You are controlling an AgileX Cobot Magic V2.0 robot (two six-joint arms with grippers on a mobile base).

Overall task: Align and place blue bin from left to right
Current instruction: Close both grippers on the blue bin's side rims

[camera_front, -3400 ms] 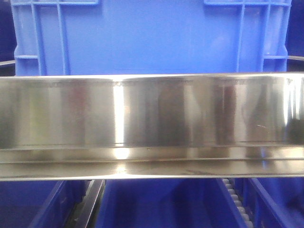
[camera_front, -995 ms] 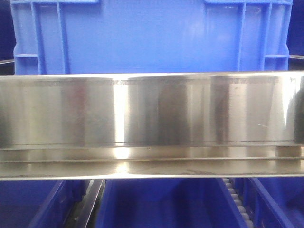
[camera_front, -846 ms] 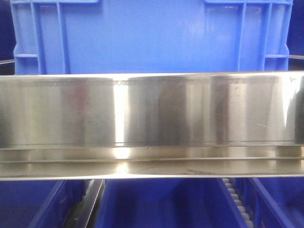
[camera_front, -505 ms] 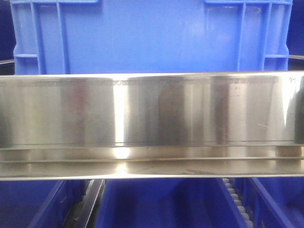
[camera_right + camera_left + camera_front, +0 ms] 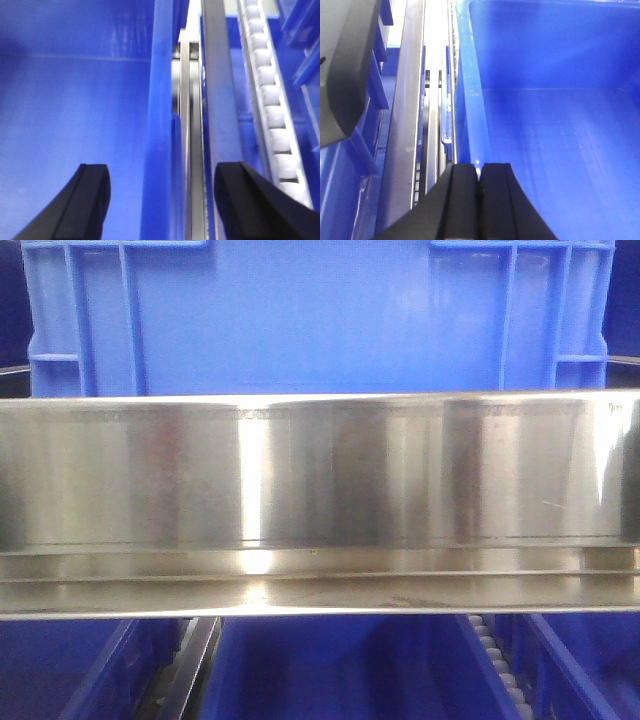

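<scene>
Blue bin (image 5: 300, 320) judged rigid, smooth-walled, likely slippery; take at rim walls. Left gripper (image 5: 480, 200) fully closed, hold indeterminate; right gripper (image 5: 162, 175) spread wide, straddling wall.

We see a long shiny metal bar (image 5: 320, 500) running all the way across the front of the rack. The blue bin (image 5: 300, 320) sits up on the rack just behind it, and the bar hides the bin's bottom edge. Under the bar, a track of little white rollers (image 5: 497, 665) runs back on the right and a dark rail (image 5: 190, 665) on the left, with more blue tubs (image 5: 330, 670) between and beside them.
</scene>
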